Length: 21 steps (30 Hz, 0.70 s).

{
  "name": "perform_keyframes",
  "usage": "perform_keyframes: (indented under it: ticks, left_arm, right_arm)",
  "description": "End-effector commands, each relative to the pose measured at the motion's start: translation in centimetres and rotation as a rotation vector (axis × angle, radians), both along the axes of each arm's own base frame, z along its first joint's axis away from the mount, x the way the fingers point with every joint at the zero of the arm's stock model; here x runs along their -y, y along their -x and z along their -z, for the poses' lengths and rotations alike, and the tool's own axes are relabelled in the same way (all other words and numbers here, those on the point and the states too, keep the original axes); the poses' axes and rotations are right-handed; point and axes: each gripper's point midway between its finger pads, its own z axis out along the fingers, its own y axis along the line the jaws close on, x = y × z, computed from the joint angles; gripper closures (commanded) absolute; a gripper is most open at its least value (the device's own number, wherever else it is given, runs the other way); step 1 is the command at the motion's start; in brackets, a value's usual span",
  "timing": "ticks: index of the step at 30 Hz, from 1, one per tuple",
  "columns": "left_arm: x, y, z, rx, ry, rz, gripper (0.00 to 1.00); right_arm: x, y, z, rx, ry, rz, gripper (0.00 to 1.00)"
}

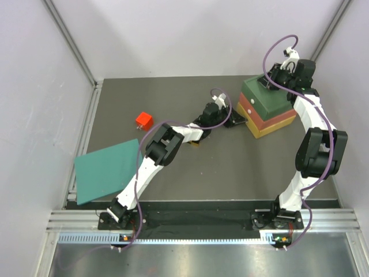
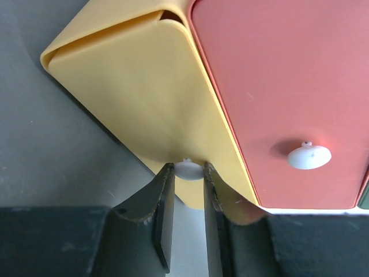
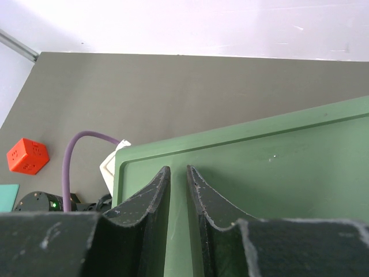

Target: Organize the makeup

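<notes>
Tabletop (image 1: 173,167) bears the box (image 1: 268,107); with your left fingers (image 2: 164,213) pinching the drawer (image 2: 132,86) knob (image 2: 188,168) and right fingers (image 3: 153,202) near-closed, empty, pull straight.

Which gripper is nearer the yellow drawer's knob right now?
Left. The left gripper straddles the white knob on the yellow drawer, closed onto it. The right gripper sits up on the green top, away from that knob.
</notes>
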Motion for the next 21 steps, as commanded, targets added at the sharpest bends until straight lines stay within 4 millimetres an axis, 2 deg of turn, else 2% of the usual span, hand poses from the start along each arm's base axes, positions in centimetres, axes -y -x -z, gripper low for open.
perform_keyframes:
  ticks: [1, 3, 4, 6, 7, 9, 10, 11, 12, 13, 14, 16, 17, 18, 19, 21]
  left_arm:
    - [0.6, 0.1, -2.9, 0.083, 0.092, 0.024, 0.96]
    - [0.3, 0.2, -3.3, 0.087, 0.102, 0.034, 1.0]
    - [0.1, 0.3, -2.9, 0.079, 0.095, 0.032, 1.0]
    - [-0.5, 0.3, -3.7, 0.101, 0.098, 0.034, 1.0]
    - [-0.8, 0.6, -3.0, 0.094, 0.08, 0.034, 1.0]
    - [-1.6, 0.5, -3.9, 0.12, 0.073, 0.032, 1.0]
    - [-2.1, 0.8, -3.0, 0.104, 0.053, 0.033, 1.0]
    - [-2.4, 1.0, -4.0, 0.122, 0.059, 0.034, 1.0]
    - [-2.8, 1.2, -4.1, 0.132, 0.054, 0.039, 1.0]
    - [-3.5, 1.6, -2.9, 0.11, 0.031, 0.037, 1.0]
    - [-3.9, 1.8, -3.8, 0.122, 0.036, 0.036, 1.0]
    - [-4.8, 2.5, -2.8, 0.108, 0.011, 0.04, 1.0]
    - [-5.3, 2.4, -3.6, 0.12, 0.013, 0.036, 1.0]
    - [-5.6, 2.6, -3.6, 0.126, 0.007, 0.037, 1.0]
    - [-6.1, 2.9, -2.7, 0.109, -0.011, 0.035, 1.0]
    - [-6.7, 3.0, -3.4, 0.121, -0.012, 0.031, 1.0]
  right_arm:
    - [0.2, 8.5, 15.7, -0.624, -0.023, 0.044, 0.8]
    - [0.2, 8.4, 15.6, -0.62, -0.023, 0.044, 0.8]
    - [0.2, 8.5, 15.6, -0.621, -0.023, 0.044, 0.8]
    - [0.2, 8.5, 15.6, -0.619, -0.021, 0.043, 0.8]
    - [0.2, 8.5, 15.6, -0.619, -0.02, 0.045, 0.8]
    - [0.2, 8.5, 15.5, -0.614, -0.021, 0.044, 0.8]
    - [0.2, 8.5, 15.6, -0.618, -0.021, 0.046, 0.8]
    - [0.2, 8.5, 15.6, -0.617, -0.021, 0.046, 0.8]
    - [0.2, 8.5, 15.6, -0.62, -0.022, 0.045, 0.8]
    - [0.2, 8.5, 15.6, -0.619, -0.022, 0.042, 0.8]
    - [0.2, 8.5, 15.7, -0.619, -0.022, 0.043, 0.8]
    - [0.2, 8.5, 15.7, -0.62, -0.025, 0.044, 0.8]
    - [0.2, 8.5, 15.7, -0.618, -0.023, 0.043, 0.81]
    - [0.2, 8.5, 15.7, -0.618, -0.023, 0.043, 0.8]
    - [0.2, 8.5, 15.7, -0.619, -0.024, 0.044, 0.8]
    - [0.1, 8.5, 15.7, -0.62, -0.026, 0.043, 0.8]
